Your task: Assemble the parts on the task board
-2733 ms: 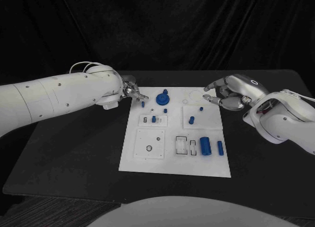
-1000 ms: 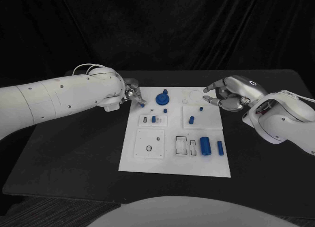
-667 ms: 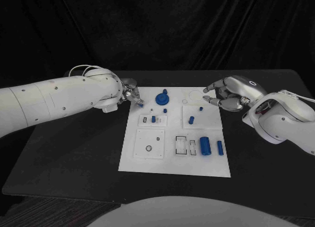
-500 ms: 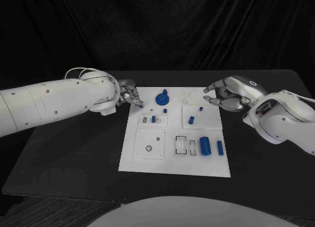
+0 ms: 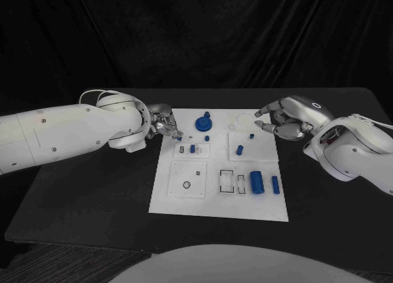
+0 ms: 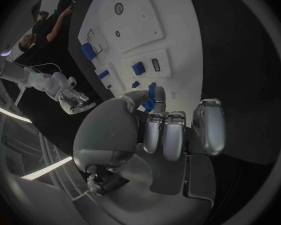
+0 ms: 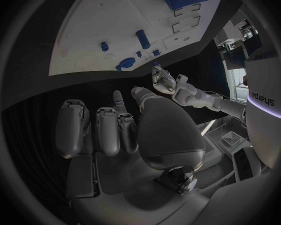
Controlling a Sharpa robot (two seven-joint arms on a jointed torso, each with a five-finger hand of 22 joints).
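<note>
Left wrist view shows the left hand (image 6: 162, 130) pinching a small blue part (image 6: 152, 96) at its fingertips, the other fingers curled beside it; the pinch leaves the part's lower end free, likely so it can go into a hole. From the head, that hand (image 5: 163, 124) hangs over the board's (image 5: 215, 203) far left corner, just beside the blue round part (image 5: 203, 124) standing there. The right hand (image 5: 281, 119) hovers off the board's far right corner, fingers curled in with nothing visible between them, apparently waiting clear of the work. Other parts are spread over the board: small pegs (image 5: 192, 148) in the middle, a larger cylinder (image 5: 256, 181) and a slimmer one (image 5: 274, 184) near the right edge, beside open slots.
</note>
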